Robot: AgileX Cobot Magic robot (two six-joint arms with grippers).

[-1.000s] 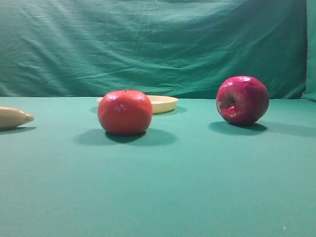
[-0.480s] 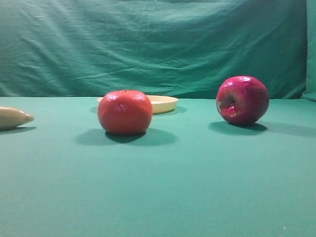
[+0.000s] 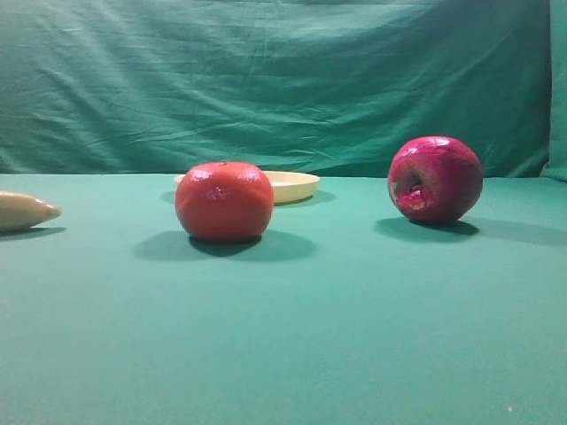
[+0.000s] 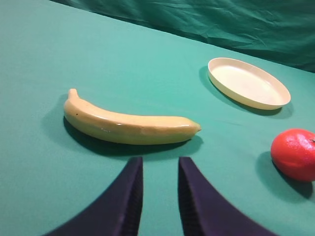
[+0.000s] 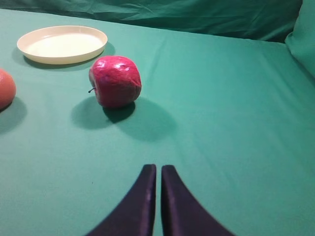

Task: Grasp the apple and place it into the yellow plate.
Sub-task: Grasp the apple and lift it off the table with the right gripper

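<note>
Apple (image 3: 435,179) sits on the green bench (image 3: 354,336), not in the yellow plate (image 3: 291,185). From the high view it's right of the plate and nearer the camera, well apart from it, blemish facing the camera. Orange-red fruit (image 3: 224,201) sits in front of the plate, hiding its left part. Banana (image 4: 129,124) lies well left of the plate. Right hand (image 5: 156,169) closed, tips together, holding nothing, apple well ahead of it, plate beyond. Left hand (image 4: 160,169) has a narrow gap between fingers, empty, just short of the banana.
</note>
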